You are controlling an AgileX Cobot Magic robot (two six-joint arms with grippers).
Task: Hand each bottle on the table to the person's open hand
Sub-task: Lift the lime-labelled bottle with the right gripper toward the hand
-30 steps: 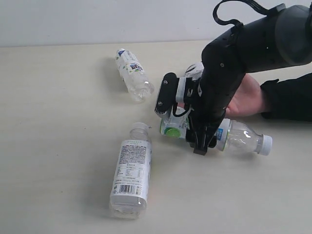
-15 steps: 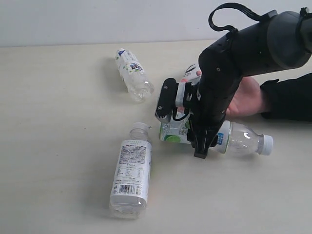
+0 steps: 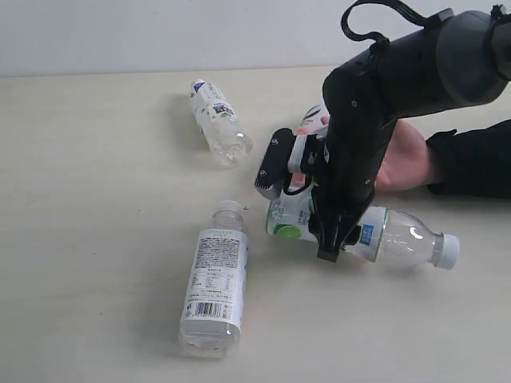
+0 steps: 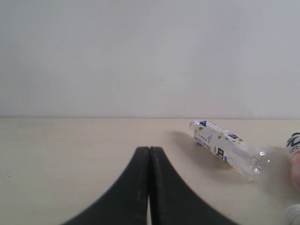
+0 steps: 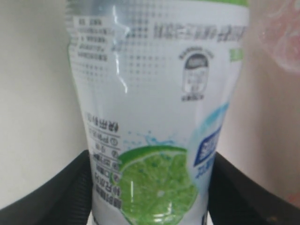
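1. While I watch the exterior view, my right claw [image 3: 326, 239] is clamped across the lime bottle [image 3: 395, 238]. The bottle lies on its side toward the table's [image 3: 96, 199] right edge, cap pointing right. I cannot tell whether it touches the table. The hand [image 3: 403, 159] lies open, palm up, just behind the claw. The white bottle [image 3: 214, 279] lies near the front edge and the small bottle [image 3: 215, 120] near the back edge.
2. From the left wrist, my left claw [image 4: 149, 187] is pinched fully together and holds nothing. The small bottle lies ahead, and the pink bottle [image 4: 295, 161] is only partly in view.
3. From the right wrist, both fingers [image 5: 51, 192] press the lime bottle's sides.
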